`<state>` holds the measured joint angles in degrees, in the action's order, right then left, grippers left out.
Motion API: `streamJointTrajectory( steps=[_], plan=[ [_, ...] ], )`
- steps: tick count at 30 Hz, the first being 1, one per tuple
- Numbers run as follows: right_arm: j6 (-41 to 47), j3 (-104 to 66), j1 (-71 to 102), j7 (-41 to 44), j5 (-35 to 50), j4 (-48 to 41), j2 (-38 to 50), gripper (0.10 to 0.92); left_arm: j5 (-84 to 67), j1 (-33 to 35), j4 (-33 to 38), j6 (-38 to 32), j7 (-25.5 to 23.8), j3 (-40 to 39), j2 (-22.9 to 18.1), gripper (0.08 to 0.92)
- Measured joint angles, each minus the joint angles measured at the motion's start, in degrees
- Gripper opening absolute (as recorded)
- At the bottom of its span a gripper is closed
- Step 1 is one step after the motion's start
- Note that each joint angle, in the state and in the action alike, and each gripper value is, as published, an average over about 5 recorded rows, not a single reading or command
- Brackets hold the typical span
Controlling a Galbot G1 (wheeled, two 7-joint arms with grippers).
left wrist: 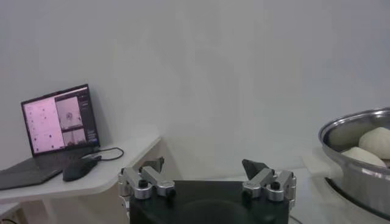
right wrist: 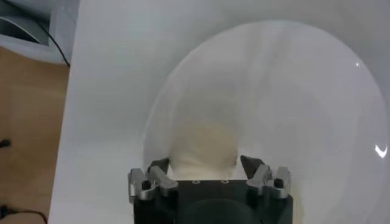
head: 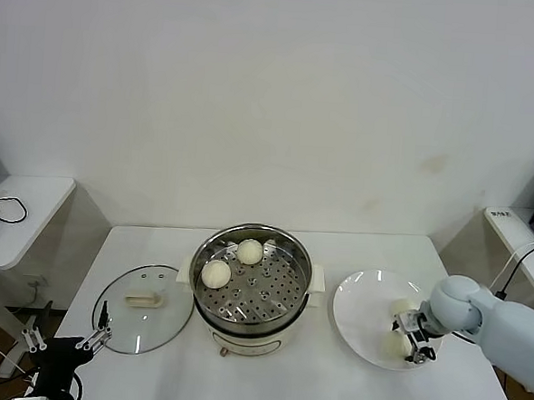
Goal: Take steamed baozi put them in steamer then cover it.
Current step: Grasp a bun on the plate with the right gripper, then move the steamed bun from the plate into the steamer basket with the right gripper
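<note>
Two baozi already in steamer; your right gripper down on plate, jaws flanking third bun, contact unclear; cover waiting beside steamer; left gripper wide, idle.

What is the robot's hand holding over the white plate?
The right gripper has its fingers on either side of a steamed baozi on the plate. Whether it grips yet cannot be told. The left gripper holds nothing.
</note>
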<state>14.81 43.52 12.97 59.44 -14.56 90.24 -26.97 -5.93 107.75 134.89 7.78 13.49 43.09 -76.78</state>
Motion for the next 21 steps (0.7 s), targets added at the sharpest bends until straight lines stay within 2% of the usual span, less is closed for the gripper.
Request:
streamJointTrajectory(
  steps=[5, 21],
  plan=[
    [0.32, -0.60, -0.06, 0.10, 0.53, 0.01, -0.02, 0.609, 0.01, 0.05, 0.09, -0.01, 0.03, 0.02, -0.01, 0.823],
    [1.56, 0.31, -10.97, 3.43, 6.23, 0.95, -0.65, 0.602, 0.04, -0.30, 0.11, -0.05, 0.09, -0.28, 0.21, 0.823]
  ],
)
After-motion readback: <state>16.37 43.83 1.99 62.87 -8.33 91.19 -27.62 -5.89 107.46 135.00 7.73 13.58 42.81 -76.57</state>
